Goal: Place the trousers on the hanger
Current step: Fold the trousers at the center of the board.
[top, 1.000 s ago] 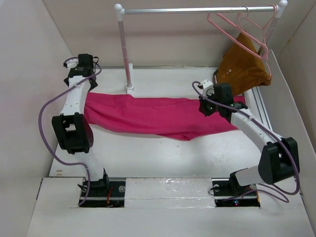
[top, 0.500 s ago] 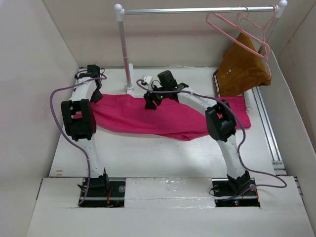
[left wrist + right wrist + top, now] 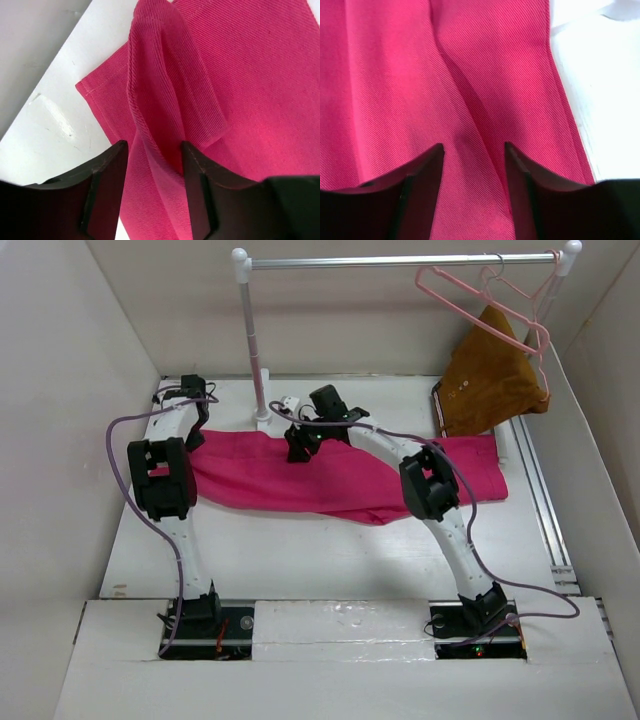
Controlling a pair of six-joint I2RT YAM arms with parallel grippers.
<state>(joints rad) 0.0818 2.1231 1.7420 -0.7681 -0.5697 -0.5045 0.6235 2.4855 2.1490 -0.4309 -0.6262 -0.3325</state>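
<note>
The magenta trousers (image 3: 260,475) lie flat across the table from left to right. My left gripper (image 3: 192,440) is at their left end. In the left wrist view the left gripper (image 3: 153,145) is partly open around a raised fold of the trousers (image 3: 240,75). My right gripper (image 3: 297,452) reaches across to the trousers' far edge near the post. In the right wrist view the right gripper (image 3: 474,146) has its jaws partly apart, tips down on flat cloth (image 3: 395,75) with a crease between them. The pale-pink hangers (image 3: 480,302) hang at the rail's right end, away from both grippers.
The silver rail (image 3: 400,260) spans the back on a white post (image 3: 255,350) with its foot by the right gripper. A mustard-brown garment (image 3: 495,375) hangs at the back right. White walls (image 3: 70,390) close in both sides.
My right arm swung from the trousers' right end across to their far edge near the post. My left gripper moved a little right and down onto the trousers' left end.
</note>
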